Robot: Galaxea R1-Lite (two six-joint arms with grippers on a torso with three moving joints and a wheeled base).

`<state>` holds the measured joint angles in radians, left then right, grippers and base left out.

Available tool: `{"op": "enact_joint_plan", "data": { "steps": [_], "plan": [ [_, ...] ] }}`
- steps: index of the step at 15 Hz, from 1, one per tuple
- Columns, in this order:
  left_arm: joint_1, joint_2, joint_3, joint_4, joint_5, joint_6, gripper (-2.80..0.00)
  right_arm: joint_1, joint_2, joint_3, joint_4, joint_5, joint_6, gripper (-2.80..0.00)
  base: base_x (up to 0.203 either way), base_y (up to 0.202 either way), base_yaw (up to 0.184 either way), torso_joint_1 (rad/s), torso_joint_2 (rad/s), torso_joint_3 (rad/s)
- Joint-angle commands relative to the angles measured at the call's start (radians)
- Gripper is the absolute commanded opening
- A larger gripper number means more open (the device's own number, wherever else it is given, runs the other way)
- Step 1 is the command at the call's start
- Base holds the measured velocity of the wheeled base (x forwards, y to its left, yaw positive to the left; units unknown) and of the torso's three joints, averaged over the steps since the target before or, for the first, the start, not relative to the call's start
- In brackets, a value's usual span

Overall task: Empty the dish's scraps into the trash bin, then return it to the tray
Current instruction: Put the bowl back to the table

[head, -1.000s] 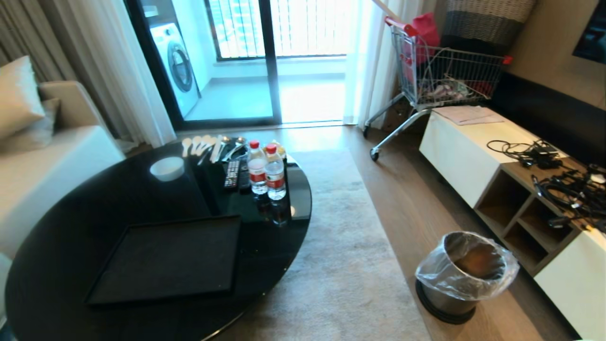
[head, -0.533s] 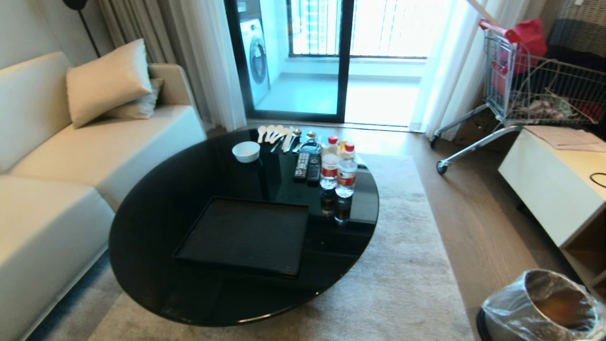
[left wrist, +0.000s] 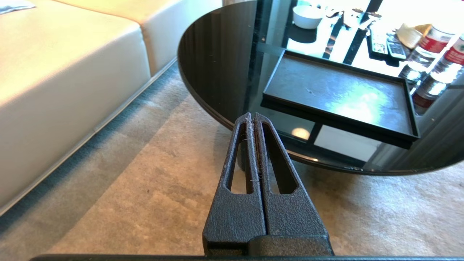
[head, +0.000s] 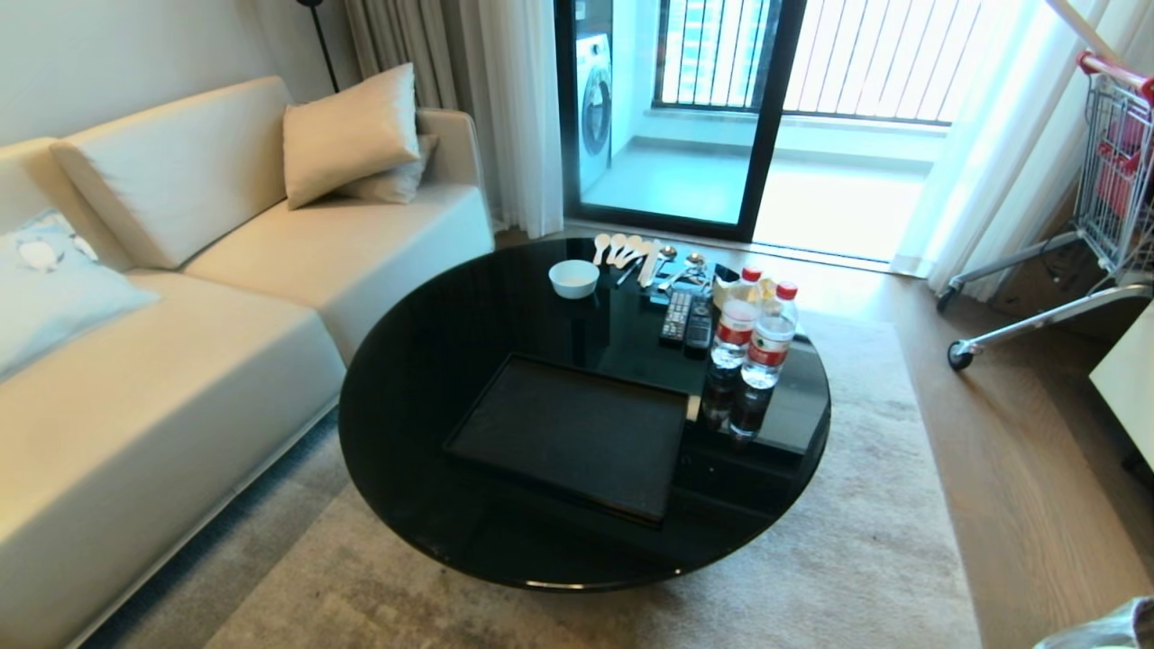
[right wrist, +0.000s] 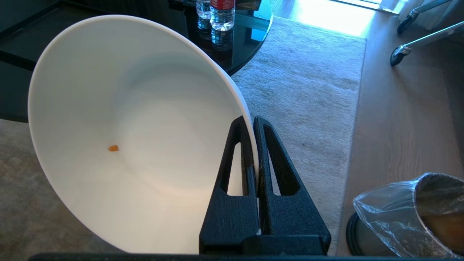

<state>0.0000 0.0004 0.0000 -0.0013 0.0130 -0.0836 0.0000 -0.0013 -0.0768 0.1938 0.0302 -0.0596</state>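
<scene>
- The right tool (right wrist: 253,121) pinches the rim of the dish (right wrist: 137,134), which tilts on edge at the left of the right wrist view, one tiny orange crumb (right wrist: 113,148) stuck inside.
- The trash bin (right wrist: 417,214) sits at that view's lower right on wood floor, apart from the dish.
- The left tool (left wrist: 252,117) is pressed together, empty, over the rug (left wrist: 152,195) short of the bench (left wrist: 217,65) edge.
- In the head view's centre the tray (head: 577,433) lies bare near the bench's front edge; bottles (head: 757,338) stand just beside its upper right corner.
- The sofa (head: 180,361) flanks the bench at left.
</scene>
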Motion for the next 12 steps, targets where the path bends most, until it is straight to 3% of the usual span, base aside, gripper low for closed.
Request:
{"op": "enact_joint_plan", "data": {
  "steps": [1,12],
  "plan": [
    [0.0,0.0,0.0,0.0,0.001,-0.001,-2.8,0.0,0.001,0.0,0.001,0.0,0.0,-2.8,0.0,0.0,0.0,0.0,0.0,0.0],
    [0.0,0.0,0.0,0.0,0.001,-0.001,-2.8,0.0,0.001,0.0,0.001,0.0,0.0,-2.8,0.0,0.0,0.0,0.0,0.0,0.0]
  ]
}}
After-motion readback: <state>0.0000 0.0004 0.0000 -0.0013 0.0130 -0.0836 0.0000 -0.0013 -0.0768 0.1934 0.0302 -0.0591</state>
